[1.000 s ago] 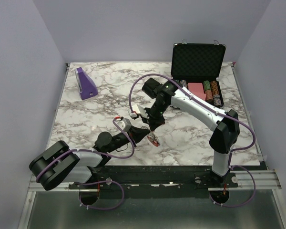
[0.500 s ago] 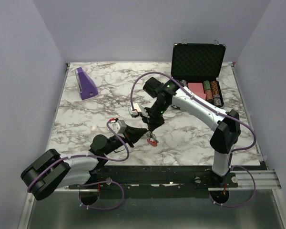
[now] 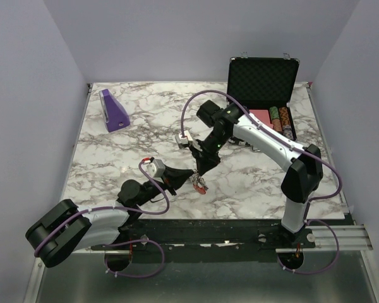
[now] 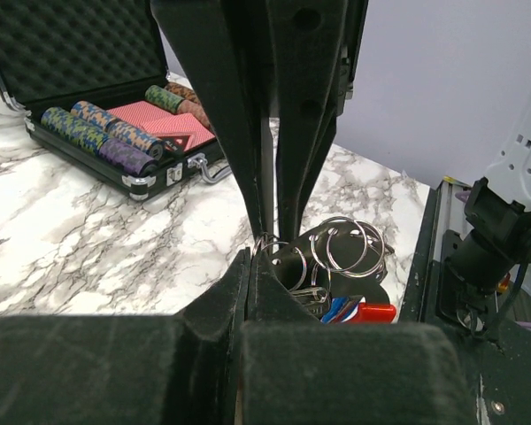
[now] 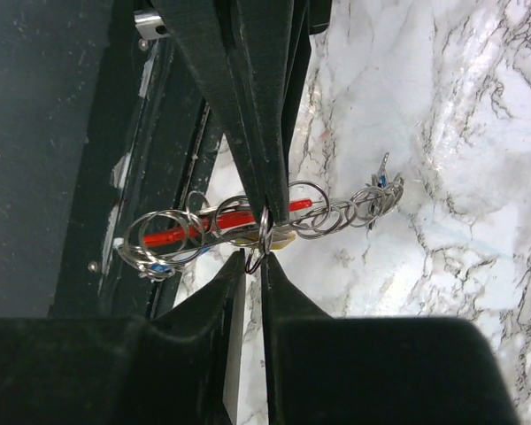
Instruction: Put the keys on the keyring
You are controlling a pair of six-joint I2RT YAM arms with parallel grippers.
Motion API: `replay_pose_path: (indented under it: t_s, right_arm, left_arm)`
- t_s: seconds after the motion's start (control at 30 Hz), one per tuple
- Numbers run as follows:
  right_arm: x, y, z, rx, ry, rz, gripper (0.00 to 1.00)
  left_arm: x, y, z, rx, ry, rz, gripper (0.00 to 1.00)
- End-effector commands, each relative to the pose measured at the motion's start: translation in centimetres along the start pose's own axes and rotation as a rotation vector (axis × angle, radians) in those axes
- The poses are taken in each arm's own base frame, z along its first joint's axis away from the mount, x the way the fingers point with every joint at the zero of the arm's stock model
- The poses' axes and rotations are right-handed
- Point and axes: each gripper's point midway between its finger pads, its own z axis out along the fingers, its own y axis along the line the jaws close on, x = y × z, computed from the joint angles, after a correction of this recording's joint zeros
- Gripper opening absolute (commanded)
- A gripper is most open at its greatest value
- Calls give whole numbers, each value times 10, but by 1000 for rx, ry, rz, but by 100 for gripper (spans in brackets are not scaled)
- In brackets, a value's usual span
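We see both arms meeting near the front middle of the desk point(image 3: 139, 136), with the keyring point(image 3: 201, 184) right at their tips. The left claw point(image 3: 191, 179) reaches in level from the left. The right claw point(image 3: 203, 175) points steeply down onto the same spot, so the two sets of tips almost touch.

In the left wrist view, the left fingers point(image 4: 221, 301) are pressed together with only a hairline slit between them, and they pinch a thin metal ring at the very tip. In the right wrist view, the right fingers point(image 5: 288, 292) are drawn nearly as close, and one ring passes through the narrow gap at their ends. We read each claw as clamped on a ring of the bunch.

The bunch is a chain of linked rings stretched out sideways between the claws. A red piece point(image 4: 378, 312) runs along it, and the keys point(image 4: 336, 308) show as small blue heads just beside the red. The lowest rings hang well above the marble.

At the back right of the desk, well apart from the claws, an open black case point(image 3: 262, 79) holds rows of chips point(image 3: 283, 122). A purple block point(image 3: 114, 110) stands at the back left.
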Motion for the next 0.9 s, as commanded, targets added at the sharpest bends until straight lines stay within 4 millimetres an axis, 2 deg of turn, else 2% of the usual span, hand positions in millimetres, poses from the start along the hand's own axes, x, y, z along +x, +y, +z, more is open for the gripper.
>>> replay_pose_path:
  t_s: [0.0,0.2,0.33,0.43,0.87]
  right_arm:
    - [-25,18,-13,0,-108,-27,23]
    - [-32,17,-17,10,-139,-25,24]
    - [-27,15,-11,-12,-132,-2,25]
    - [-23,7,-10,21,-107,14,27]
    - [-32,-18,-40,143,-170,40,32]
  left_arm:
    - [-62,-12,-3,39,-257,78,0]
    - [-57,-12,-4,42,-245,68,0]
    - [-60,-13,-4,47,-254,73,0]
    - [-60,-14,-4,49,-255,76,0]
    - [-51,-17,-4,76,-217,84,0]
